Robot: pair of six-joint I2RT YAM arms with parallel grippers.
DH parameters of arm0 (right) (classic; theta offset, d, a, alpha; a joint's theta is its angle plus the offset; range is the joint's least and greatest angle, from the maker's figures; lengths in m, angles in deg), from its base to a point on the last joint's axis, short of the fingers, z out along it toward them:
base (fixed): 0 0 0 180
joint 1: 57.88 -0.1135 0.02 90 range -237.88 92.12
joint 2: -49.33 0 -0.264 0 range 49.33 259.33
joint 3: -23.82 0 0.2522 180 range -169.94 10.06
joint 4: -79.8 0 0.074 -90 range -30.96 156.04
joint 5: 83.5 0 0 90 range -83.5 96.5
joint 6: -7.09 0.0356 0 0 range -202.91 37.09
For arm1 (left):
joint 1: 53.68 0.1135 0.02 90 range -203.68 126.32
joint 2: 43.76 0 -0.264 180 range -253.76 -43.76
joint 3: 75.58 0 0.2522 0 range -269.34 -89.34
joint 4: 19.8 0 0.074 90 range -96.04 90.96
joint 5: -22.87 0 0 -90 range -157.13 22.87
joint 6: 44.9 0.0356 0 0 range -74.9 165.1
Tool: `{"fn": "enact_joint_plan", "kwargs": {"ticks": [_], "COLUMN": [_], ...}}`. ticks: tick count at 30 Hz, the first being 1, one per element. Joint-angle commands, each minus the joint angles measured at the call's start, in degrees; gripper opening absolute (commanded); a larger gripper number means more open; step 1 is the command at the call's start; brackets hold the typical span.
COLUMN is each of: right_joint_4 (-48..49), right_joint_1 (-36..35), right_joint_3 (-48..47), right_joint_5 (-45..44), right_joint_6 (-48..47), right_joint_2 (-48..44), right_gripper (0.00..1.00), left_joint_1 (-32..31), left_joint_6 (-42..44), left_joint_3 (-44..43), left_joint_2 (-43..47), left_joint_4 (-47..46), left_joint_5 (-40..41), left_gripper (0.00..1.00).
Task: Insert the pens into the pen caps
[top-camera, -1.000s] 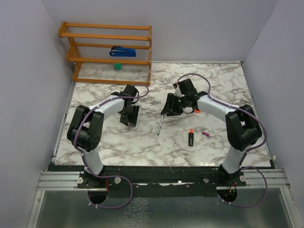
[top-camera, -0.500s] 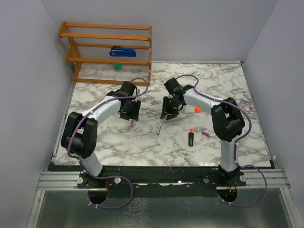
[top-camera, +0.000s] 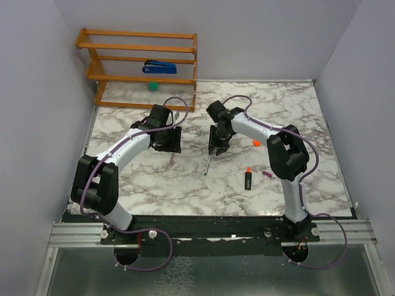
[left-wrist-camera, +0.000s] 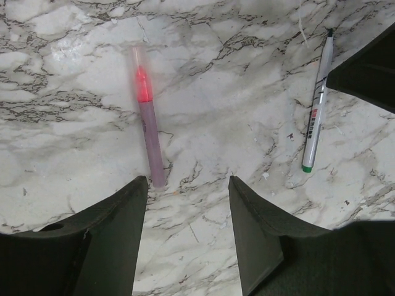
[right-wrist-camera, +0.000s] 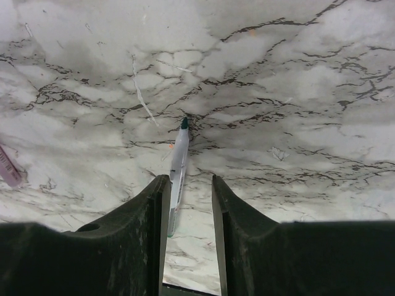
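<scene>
The slim silver-grey pen [top-camera: 208, 163] lies on the marble table. My right gripper [top-camera: 217, 143] hangs open over its far end. In the right wrist view the pen [right-wrist-camera: 178, 160] runs between the fingers, close to the left one, with the gripper [right-wrist-camera: 189, 180] astride it. The slim pink pen [left-wrist-camera: 150, 132] lies ahead of my open, empty left gripper [left-wrist-camera: 187, 182], and a pale translucent cap seems to cover its red tip. The black marker [top-camera: 247, 179], magenta cap [top-camera: 266, 174] and orange cap [top-camera: 255, 143] lie to the right.
A wooden rack [top-camera: 142, 77] stands at the back left with a blue stapler [top-camera: 159, 66] and a green ball [top-camera: 153, 86] on it. Purple walls close in the table on three sides. The silver pen also shows in the left wrist view [left-wrist-camera: 315, 114].
My right gripper has moved down, over the silver pen's far end, as its arm folded. My left gripper has moved slightly farther back. No pen or cap has moved.
</scene>
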Motion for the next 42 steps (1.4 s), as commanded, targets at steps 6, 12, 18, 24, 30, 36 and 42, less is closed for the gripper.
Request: {"fn": "enact_joint_plan", "kwargs": {"ticks": [6,12,18,24,30,36,42], "right_joint_4": [-2.5,-4.0,-5.1,-5.1,0.0,29.1,57.3], "right_joint_1": [-2.0,-2.5,-3.0,-3.6,-3.6,-3.5,0.1], "right_joint_3": [-3.8,-5.6,-6.1,-6.3,-3.7,9.2,22.2], "right_joint_5": [-2.0,-2.5,-4.9,-5.2,-2.8,8.8,14.3], "right_joint_6": [1.1,0.6,0.3,-0.7,-1.6,-7.0,-6.3], "right_joint_2": [4.2,6.1,6.5,7.6,7.1,-6.9,-17.0], "right_gripper": [0.37,0.36,0.27,0.02,0.0,0.0,0.0], "left_joint_1": [0.6,0.8,0.8,0.8,0.8,1.9,2.3], "left_joint_6": [-0.1,0.3,0.3,0.5,0.7,-1.8,-14.1], "left_joint_3": [4.0,4.9,4.7,4.8,5.3,8.3,16.4], "left_joint_2": [2.9,3.7,4.3,4.5,5.3,8.6,13.5], "left_joint_4": [-6.1,-6.3,-6.3,-6.3,-7.3,-14.5,-35.3], "left_joint_5": [-3.8,-3.3,-3.5,-3.5,-4.2,-11.8,-19.2], "left_gripper": [0.56,0.56,0.56,0.56,0.56,0.58,0.62]}}
